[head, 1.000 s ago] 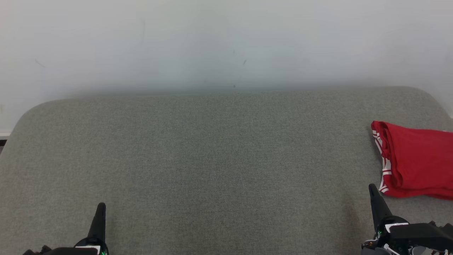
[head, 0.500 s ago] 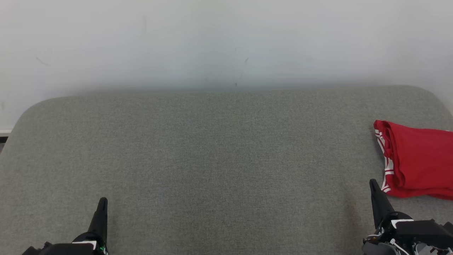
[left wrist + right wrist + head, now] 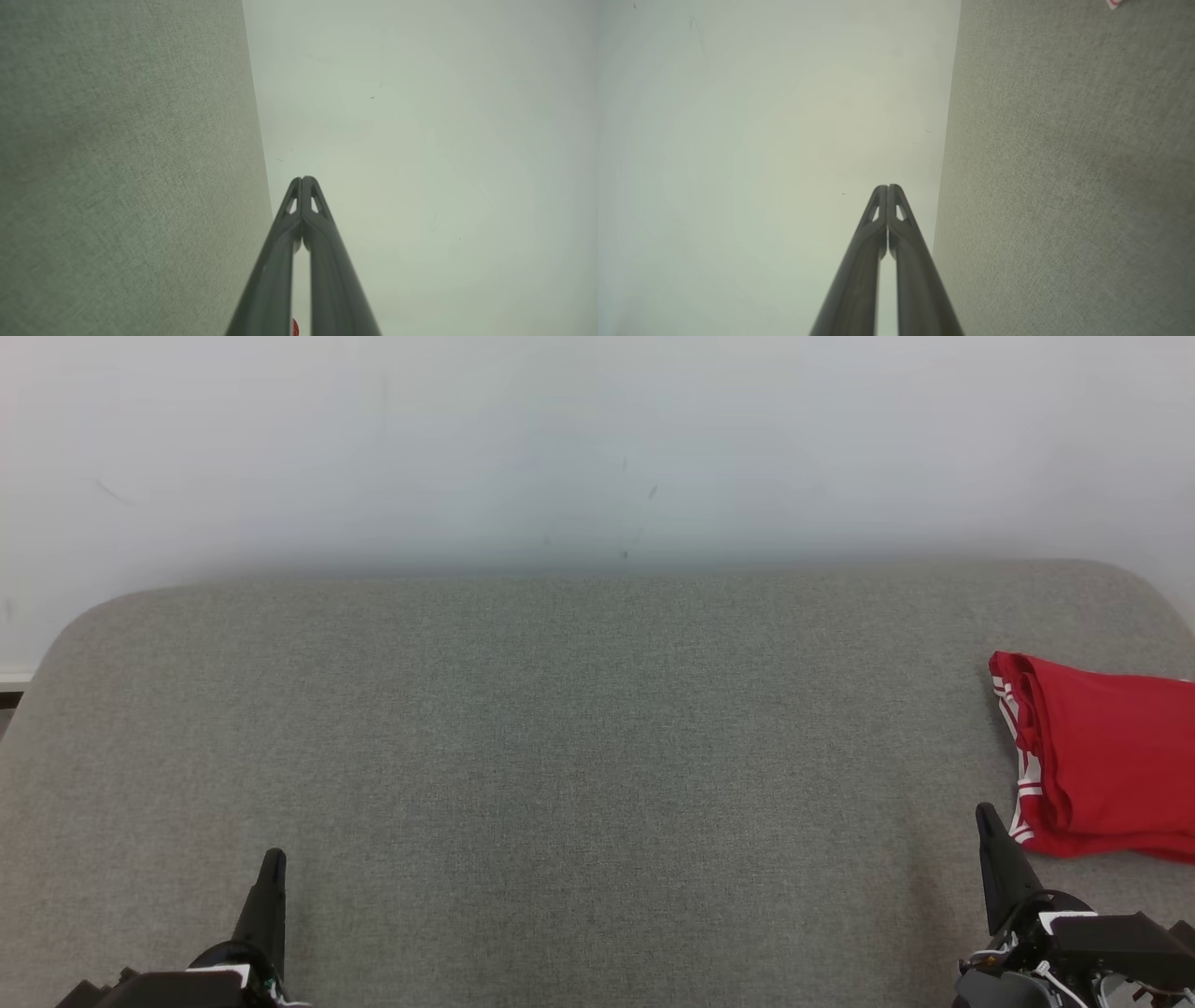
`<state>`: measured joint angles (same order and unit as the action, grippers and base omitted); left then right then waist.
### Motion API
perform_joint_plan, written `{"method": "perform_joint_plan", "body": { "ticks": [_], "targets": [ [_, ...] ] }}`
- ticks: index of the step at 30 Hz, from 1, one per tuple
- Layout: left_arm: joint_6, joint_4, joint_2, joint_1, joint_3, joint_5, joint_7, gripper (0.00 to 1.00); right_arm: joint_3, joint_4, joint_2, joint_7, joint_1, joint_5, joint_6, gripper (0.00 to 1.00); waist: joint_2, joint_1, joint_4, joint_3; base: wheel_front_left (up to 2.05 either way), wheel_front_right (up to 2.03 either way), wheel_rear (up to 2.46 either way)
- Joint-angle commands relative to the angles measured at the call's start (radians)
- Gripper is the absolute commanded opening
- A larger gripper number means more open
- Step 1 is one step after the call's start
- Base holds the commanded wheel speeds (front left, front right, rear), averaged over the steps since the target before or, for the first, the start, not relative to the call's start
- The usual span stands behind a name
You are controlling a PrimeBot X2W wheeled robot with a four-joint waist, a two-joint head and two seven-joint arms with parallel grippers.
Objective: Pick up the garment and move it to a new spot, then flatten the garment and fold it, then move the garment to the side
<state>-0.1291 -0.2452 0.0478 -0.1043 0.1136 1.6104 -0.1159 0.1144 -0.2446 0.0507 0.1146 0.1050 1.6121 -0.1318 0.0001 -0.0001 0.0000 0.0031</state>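
Both claws had crept a little further up the head view within the last second, and the whole picture had drifted slightly, so the camera had moved too. The left claw (image 3: 272, 859) was fully closed and empty, its dark tapered fingers (image 3: 303, 186) pressed tip to tip, at the near left of the worktop (image 3: 597, 756). The right claw (image 3: 985, 814) was equally closed and empty, its tip just beside the garment (image 3: 1102, 756). That red garment, trimmed with white stripes, lay folded in soft layers on the worktop's right side. Grey woven fabric covered the round-cornered worktop.
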Motion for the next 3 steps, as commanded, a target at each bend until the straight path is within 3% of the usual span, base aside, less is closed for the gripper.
{"method": "perform_joint_plan", "body": {
  "ticks": [1, 3],
  "targets": [
    [-0.003, -0.001, 0.004, -0.011, 0.0, 0.005, 0.0, 0.0, 0.002, 0.002, -0.002, 0.003, 0.007, 0.001, 0.002, 0.0, -0.0001, 0.0001, 0.0, 0.0, 0.0, 0.0, 0.0],
    [-0.003, -0.001, 0.004, -0.011, 0.0, 0.005, 0.0, 0.0, 0.002, 0.002, -0.002, 0.003, 0.007, 0.001, 0.002, 0.0, -0.0001, 0.0001, 0.0, 0.0, 0.0, 0.0, 0.0]
  ]
}}
